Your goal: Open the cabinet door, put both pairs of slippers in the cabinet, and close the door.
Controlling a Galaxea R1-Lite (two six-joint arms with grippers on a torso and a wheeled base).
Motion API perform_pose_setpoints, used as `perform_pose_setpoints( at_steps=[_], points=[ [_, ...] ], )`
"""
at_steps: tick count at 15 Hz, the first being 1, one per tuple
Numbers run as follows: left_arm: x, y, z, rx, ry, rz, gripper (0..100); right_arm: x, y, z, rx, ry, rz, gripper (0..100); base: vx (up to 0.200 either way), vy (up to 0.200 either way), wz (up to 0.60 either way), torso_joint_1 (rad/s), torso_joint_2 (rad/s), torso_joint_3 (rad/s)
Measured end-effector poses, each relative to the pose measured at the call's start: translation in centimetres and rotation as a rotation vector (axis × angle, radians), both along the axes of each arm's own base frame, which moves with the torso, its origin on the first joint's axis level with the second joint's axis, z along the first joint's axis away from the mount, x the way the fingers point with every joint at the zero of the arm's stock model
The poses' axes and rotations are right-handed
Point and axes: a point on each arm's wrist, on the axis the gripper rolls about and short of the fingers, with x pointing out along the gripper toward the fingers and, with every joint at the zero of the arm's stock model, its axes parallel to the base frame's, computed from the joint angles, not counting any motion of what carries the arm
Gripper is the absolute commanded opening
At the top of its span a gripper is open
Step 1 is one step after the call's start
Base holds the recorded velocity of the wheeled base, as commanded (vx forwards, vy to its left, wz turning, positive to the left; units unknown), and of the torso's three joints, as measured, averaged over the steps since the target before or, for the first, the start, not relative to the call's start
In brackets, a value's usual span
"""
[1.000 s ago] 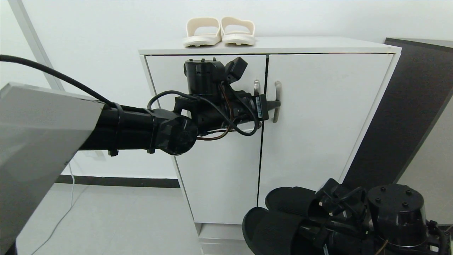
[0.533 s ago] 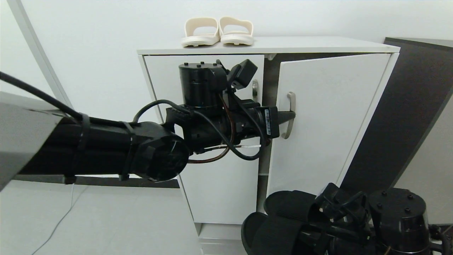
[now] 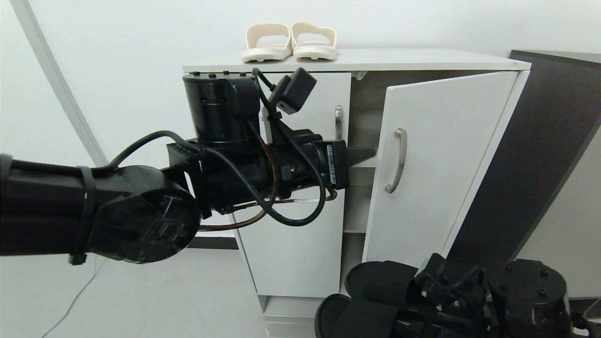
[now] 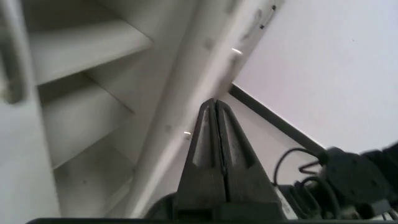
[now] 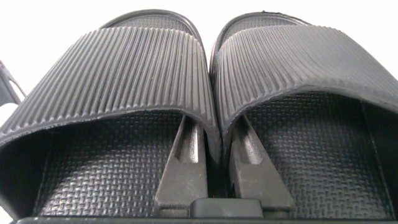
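Head view reference. The cabinet (image 3: 422,60) stands at centre. Its left door (image 3: 300,244) is shut, with its handle (image 3: 339,122) upright near the inner edge. The right door (image 3: 436,155) stands part open, hinged on the 3 o'clock side, and its curved handle (image 3: 398,159) is free of any contact.

The left gripper (image 3: 370,153) enters from 9 o'clock and sits level in the gap between the two doors. Its fingers are pressed together and hold nothing – the left wrist view (image 4: 216,124) confirms this. The tip lies just beside the free edge of the right door; contact cannot be determined. Inner shelves (image 4: 87,46) show behind that edge.

The cream slippers (image 3: 290,42) rest side by side on the cabinet top at 12 o'clock.

The right gripper (image 3: 446,284) sits at 5 o'clock, low in front of the cabinet. It is clamped on the black slippers (image 3: 375,286) – one finger inside each slipper, pinching the two adjoining inner walls together (image 5: 219,174).
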Motion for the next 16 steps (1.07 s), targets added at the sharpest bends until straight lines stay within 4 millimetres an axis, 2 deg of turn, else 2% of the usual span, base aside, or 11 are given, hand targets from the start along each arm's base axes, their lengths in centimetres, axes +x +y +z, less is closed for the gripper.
perform_pose_setpoints(
  at_steps=[4, 9, 13, 15, 16],
  points=[
    [2.3, 0.0, 0.9, -0.053, 0.018, 0.044, 0, -0.1, 0.0, 0.1, 0.002, -0.002, 0.004, 0, 0.0, 0.0, 0.0, 0.0, 0.0, 0.0],
    [5.2, -1.7, 1.2, -0.107, 0.034, 0.047, 0, -0.2, 0.0, -0.1, -0.005, 0.001, 0.006, 0, 0.0, 0.0, 0.0, 0.0, 0.0, 0.0],
    [6.6, -2.8, 0.6, -0.13, 0.065, 0.048, 0, -0.2, 0.0, -0.2, -0.009, 0.004, 0.005, 0, -0.2, 0.0, 0.0, 0.005, 0.0, 0.004],
    [6.6, -3.2, 0.2, -0.128, 0.06, 0.038, 0, -0.3, 0.1, -0.2, -0.011, 0.006, 0.011, 0, -0.2, 0.0, 0.0, -0.002, 0.0, 0.007],
    [6.2, -3.6, 0.1, -0.135, 0.051, 0.026, 0, -0.4, 0.1, -0.3, -0.012, 0.008, 0.015, 0, 0.0, 0.0, 0.0, 0.0, 0.0, 0.0]
  ],
)
